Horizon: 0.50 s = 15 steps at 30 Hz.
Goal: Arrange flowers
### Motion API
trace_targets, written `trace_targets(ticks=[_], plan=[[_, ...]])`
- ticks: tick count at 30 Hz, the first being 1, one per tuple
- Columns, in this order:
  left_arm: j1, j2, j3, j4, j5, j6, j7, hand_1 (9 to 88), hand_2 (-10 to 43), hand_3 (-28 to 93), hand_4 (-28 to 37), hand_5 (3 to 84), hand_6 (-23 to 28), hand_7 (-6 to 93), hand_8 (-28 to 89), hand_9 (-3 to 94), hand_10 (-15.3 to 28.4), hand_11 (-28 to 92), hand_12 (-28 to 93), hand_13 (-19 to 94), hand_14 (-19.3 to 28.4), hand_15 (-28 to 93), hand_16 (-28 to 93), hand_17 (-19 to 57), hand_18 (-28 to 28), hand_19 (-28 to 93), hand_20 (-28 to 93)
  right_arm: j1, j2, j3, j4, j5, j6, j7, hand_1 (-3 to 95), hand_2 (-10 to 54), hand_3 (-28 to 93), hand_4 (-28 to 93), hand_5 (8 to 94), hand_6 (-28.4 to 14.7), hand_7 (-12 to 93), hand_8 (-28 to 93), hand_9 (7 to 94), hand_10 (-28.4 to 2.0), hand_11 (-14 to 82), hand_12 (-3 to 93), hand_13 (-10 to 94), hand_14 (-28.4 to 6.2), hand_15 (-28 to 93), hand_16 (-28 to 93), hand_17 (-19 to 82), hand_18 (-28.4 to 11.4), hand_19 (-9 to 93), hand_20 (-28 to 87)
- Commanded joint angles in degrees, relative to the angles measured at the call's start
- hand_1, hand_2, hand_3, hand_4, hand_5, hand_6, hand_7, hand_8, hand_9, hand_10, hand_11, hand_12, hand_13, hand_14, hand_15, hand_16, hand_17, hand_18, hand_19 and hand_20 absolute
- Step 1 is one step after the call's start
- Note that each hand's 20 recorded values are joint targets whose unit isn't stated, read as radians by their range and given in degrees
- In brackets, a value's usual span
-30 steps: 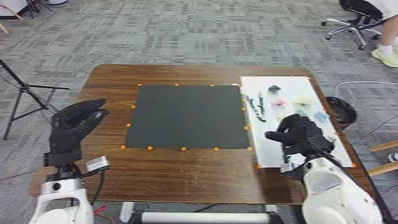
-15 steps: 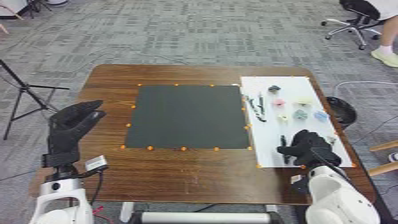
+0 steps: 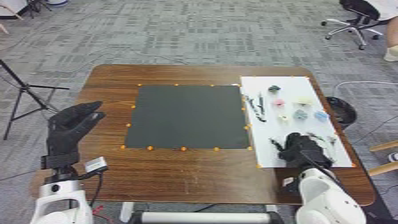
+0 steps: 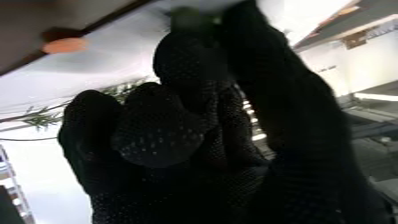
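"Two robot hands in the head view, and we're reading the brown table (image 3: 178,172) as a clock, twelve at its far edge!"

"Where's the left hand (image 3: 73,127)?"

"Nine o'clock, fingers loosely spread, nothing in them. The right hand (image 3: 305,150) is between three and four, over the white sheet (image 3: 289,82). It's nearly closed, but what it holds, I cannot tell!"

"And the flowers?"

"On that sheet! Pink flower (image 3: 279,102) between one and two, blue flower (image 3: 321,117) between two and three, dark stems (image 3: 260,107) along the side facing the dark mat (image 3: 187,117), which has orange dots (image 3: 184,148) around it."

"Room check?"

"Grey patterned floor (image 3: 204,40) all round, a tripod (image 3: 27,87) out at ten, an office chair (image 3: 355,25) off at one, a round black container (image 3: 342,112) just past the edge between two and three!"

"Over to the right wrist view!"

"Black glove up close! A leafy stem (image 4: 40,119) shows beyond it against white, with an orange marker (image 4: 64,45) near the surface's edge, and a bright strip of light (image 4: 377,97) in the room behind!"
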Motion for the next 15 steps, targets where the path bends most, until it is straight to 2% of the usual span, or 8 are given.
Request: trace_targets(ticks=[1, 5, 9, 11, 13, 15], plan=[[0.7, -0.7, 0.09, -0.34, -0.06, -0.18, -0.04, 39.2, -9.5, 59, -11.9, 58.6, 1.4, 20.6, -8, 61.7, 13.3, 34, 18, 50, 17.3, 39, 3, 9.9, 14.8, 29, 35, -1.5, -1.1, -0.9, 1.9, 7.5, -0.2, 1.4, 63.4, -9.5, 49, -2, 58.4, -3.1, 42, 28, 83.6, -9.8, 32.3, 54.1, 91, -2.1, 58, 40, 66, -10.8, 93, 53], [0.4, -0.24, 0.11, -0.19, -0.31, -0.53, 0.07, 39.1, -9.5, 59, -11.9, 58.5, 1.4, 20.5, -8, 61.6, 13.3, 33, 18, 50, 17.2, 39, 3, 9.8, 14.7, 29, 35, -0.7, -0.9, 0.5, 1.0, 12.9, 0.7, 1.7, 64.7, -9.5, 51, -3, 63.1, -3.7, 34, 27, 86.7, -9.9, 27.4, 49.8, 92, -2.0, 55, 40, 66, -10.0, 93, 49], [0.5, 1.58, -0.22, 0.2, -1.15, -1.78, 0.05, 39.2, -9.5, 59, -12.0, 58.4, 1.4, 20.5, -8, 61.6, 13.3, 33, 18, 50, 17.3, 39, 3, 9.7, 14.7, 29, 35, -0.4, 0.8, 1.1, 0.0, 14.3, 4.1, -0.2, 65.9, -9.5, 51, -3, 64.9, -3.9, 32, 27, 87.6, -10.0, 25.7, 48.6, 93, -1.9, 54, 40, 67, -9.9, 93, 48], [-0.1, 2.31, -0.69, 0.69, -1.48, -2.92, 0.36, 39.1, -9.5, 59, -12.0, 58.4, 1.5, 20.4, -8, 61.5, 13.3, 33, 18, 50, 17.3, 39, 3, 9.8, 14.6, 29, 35, 0.4, 1.9, 1.4, -1.0, 15.0, 5.7, -1.0, 65.7, -9.5, 51, -2, 65.5, -4.0, 32, 28, 87.8, -9.9, 25.4, 48.6, 93, -1.8, 53, 40, 67, -10.0, 93, 48], [-0.4, 2.96, -1.0, 0.68, -1.41, -2.54, 0.1, 39.1, -9.5, 60, -12.1, 58.4, 1.5, 20.4, -8, 61.5, 13.4, 33, 18, 50, 17.2, 39, 3, 9.8, 14.6, 29, 35, 1.5, 2.8, 1.7, -2.1, 16.2, 6.6, -1.7, 65.5, -9.5, 51, -2, 65.6, -4.0, 32, 28, 88.0, -9.8, 25.0, 48.5, 93, -1.8, 53, 40, 67, -10.0, 93, 48], [-0.1, 3.22, -1.31, 0.57, -1.52, -2.81, -0.1, 39.0, -9.5, 60, -12.0, 58.4, 1.5, 20.4, -8, 61.3, 13.3, 33, 18, 50, 17.1, 39, 3, 9.7, 14.5, 29, 35, 1.9, 3.4, 2.1, -3.5, 17.7, 6.9, -1.9, 65.1, -9.5, 52, -2, 65.8, -3.9, 32, 28, 88.3, -9.6, 24.7, 48.6, 93, -1.8, 53, 40, 67, -9.9, 93, 48]])
